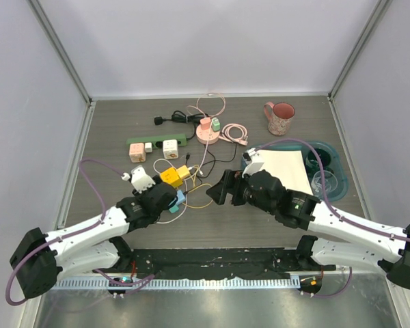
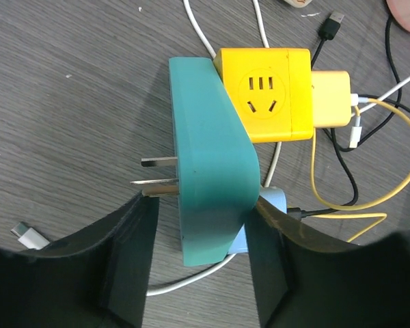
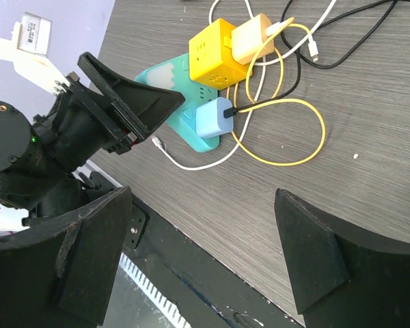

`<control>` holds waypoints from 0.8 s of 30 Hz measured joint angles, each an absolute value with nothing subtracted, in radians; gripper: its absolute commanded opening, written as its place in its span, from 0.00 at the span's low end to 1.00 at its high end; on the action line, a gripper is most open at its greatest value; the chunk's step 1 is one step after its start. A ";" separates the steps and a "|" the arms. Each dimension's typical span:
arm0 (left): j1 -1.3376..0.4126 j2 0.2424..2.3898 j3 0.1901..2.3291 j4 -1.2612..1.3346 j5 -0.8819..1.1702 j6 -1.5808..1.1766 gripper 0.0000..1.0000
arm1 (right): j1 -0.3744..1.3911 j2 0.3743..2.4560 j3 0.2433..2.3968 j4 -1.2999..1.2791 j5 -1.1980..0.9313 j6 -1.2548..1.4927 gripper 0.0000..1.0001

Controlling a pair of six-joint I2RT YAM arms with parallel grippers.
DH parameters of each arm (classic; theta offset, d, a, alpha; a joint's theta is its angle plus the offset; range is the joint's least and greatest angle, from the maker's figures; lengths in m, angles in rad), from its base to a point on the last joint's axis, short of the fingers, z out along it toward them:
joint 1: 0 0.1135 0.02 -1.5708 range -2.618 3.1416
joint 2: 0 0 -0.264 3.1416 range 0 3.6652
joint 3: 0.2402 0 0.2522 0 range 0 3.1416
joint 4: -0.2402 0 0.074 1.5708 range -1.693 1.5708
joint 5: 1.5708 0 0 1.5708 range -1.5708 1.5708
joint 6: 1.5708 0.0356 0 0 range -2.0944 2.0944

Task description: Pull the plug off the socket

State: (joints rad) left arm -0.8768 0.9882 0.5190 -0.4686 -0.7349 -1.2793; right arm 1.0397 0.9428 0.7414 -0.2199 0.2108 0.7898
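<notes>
Logged over grey table (image 1: 109,126): right gripper (image 3: 203,198) spread wide and empty, hovering near the cable tangle, presumably staged to do the pulling. Logged left gripper (image 2: 203,212) parted too, astride teal socket block (image 2: 208,157) with no clear clamp, presumably there to brace it; block butted against yellow cube (image 2: 263,92). Located light blue plug (image 3: 214,117) seated in that block, opposite its bare prongs (image 2: 157,162); not yet out.

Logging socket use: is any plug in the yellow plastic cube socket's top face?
No, top slots of the yellow cube socket are empty; a pale yellow charger occupies its side.
</notes>
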 measured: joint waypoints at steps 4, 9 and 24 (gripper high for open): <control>-0.877 0.985 0.519 -0.461 -0.741 -1.268 0.14 | 1.040 0.944 0.741 -0.199 0.209 0.802 0.90; -0.877 0.931 0.497 -0.469 -0.729 -1.217 0.00 | 1.040 0.952 0.714 -0.128 0.187 0.829 0.90; -0.877 0.494 0.392 -0.477 -0.622 -1.056 0.00 | 1.084 1.428 0.736 0.158 0.068 0.973 0.86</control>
